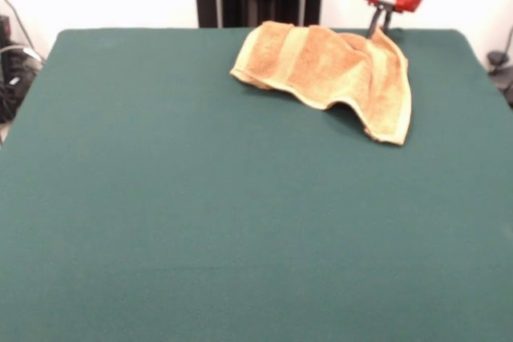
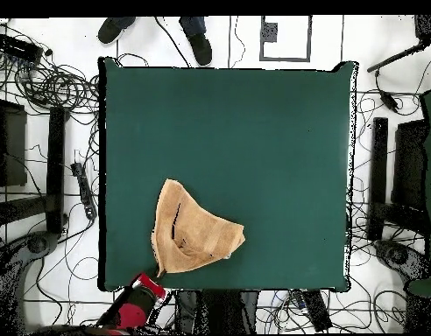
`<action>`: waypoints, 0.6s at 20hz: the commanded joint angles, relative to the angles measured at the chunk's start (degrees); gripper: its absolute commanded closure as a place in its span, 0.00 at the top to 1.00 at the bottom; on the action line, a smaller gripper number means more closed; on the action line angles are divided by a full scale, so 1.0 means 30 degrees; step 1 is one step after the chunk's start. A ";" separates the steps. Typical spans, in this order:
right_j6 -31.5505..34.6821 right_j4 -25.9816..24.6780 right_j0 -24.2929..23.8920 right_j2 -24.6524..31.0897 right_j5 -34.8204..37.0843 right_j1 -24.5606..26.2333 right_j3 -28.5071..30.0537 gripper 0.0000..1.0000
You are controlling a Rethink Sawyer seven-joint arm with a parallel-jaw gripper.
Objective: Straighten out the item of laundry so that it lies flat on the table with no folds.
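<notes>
The item of laundry (image 1: 329,70), an orange-tan towel with paler woven bands, lies rumpled near the far right of the green table (image 1: 240,222). Its right corner is raised, and the cloth droops from it in a fold down to the felt. My gripper (image 1: 380,28), under a red wrist, is shut on that raised corner at the table's far edge. From above, the towel (image 2: 194,232) is a folded, roughly triangular heap close to the table's (image 2: 254,131) bottom edge, with the gripper (image 2: 157,272) at its lower left corner.
A person's shoes (image 2: 200,45) stand just beyond the table's top edge in the overhead view. Cables (image 2: 52,87) and black stands (image 2: 378,175) surround the table on the floor. Wide bare felt stretches away from the towel toward the other edges.
</notes>
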 commanded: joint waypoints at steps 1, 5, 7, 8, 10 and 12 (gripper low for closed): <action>0.7389 0.0676 0.0888 0.6394 0.4868 0.3286 -0.3289 0.00; 0.6864 0.0433 0.0487 0.6270 0.5309 0.3050 -0.3090 0.00; 0.6692 0.0347 0.0279 0.6274 0.5600 0.2733 -0.2825 0.00; 0.6652 0.0352 0.0200 0.6297 0.5741 0.2544 -0.2669 0.00; 0.6544 0.0706 0.0266 0.6330 0.6036 0.2099 -0.2336 0.00; 0.6574 0.0645 0.0138 0.6442 0.6060 0.2032 -0.2203 0.00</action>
